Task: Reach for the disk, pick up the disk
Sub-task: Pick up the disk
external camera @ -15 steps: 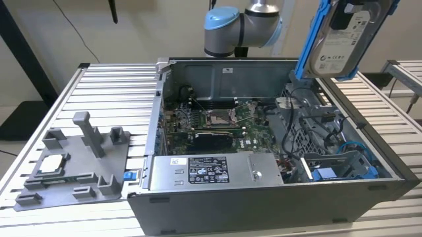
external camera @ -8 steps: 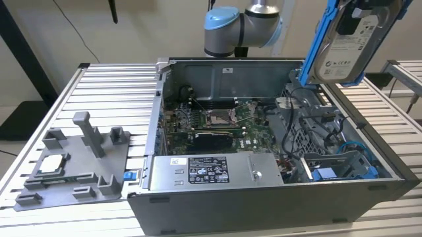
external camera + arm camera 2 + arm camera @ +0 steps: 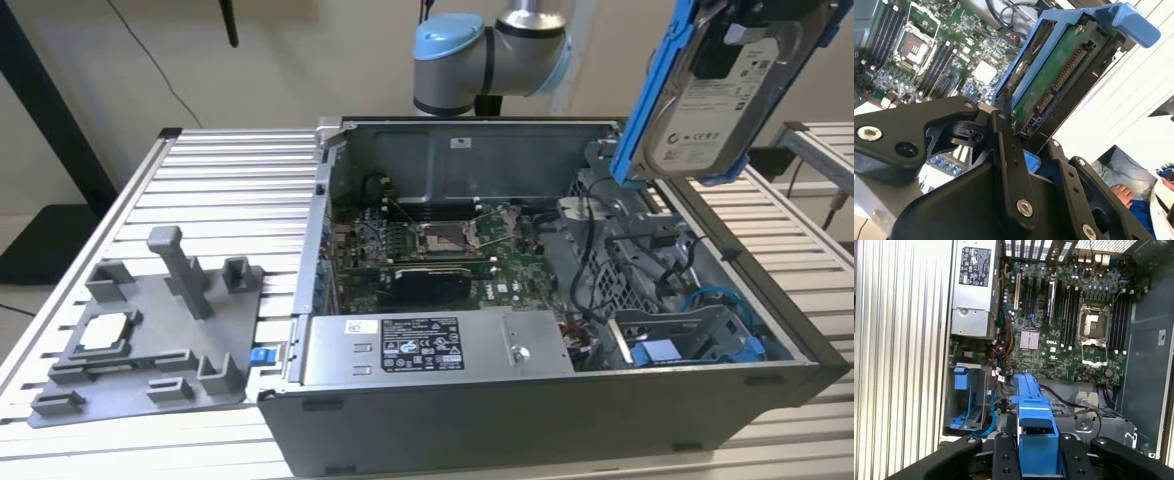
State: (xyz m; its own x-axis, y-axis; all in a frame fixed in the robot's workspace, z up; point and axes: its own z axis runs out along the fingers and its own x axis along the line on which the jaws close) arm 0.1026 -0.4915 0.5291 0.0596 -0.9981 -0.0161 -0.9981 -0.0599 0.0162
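The disk (image 3: 714, 105), a silver-grey drive with a white label in a bright blue bracket, hangs upright in the air above the open computer case, at the exterior view's upper right. My gripper (image 3: 755, 28) is shut on its upper end. In the second wrist view the disk (image 3: 1054, 75) shows its green circuit side and connector, with the black fingers (image 3: 1004, 145) clamped at its edge. In the first wrist view the blue bracket (image 3: 1033, 412) sits between the two black fingers (image 3: 1004, 455), high above the motherboard.
The open computer case (image 3: 534, 410) stands on a slatted metal table (image 3: 214, 190), with motherboard (image 3: 427, 245), power supply (image 3: 427, 345) and a blue bay piece (image 3: 694, 345) inside. A grey fixture (image 3: 147, 335) holding a small silver chip (image 3: 104, 330) lies at the exterior view's left. A person's hand (image 3: 1119, 192) shows beyond the table.
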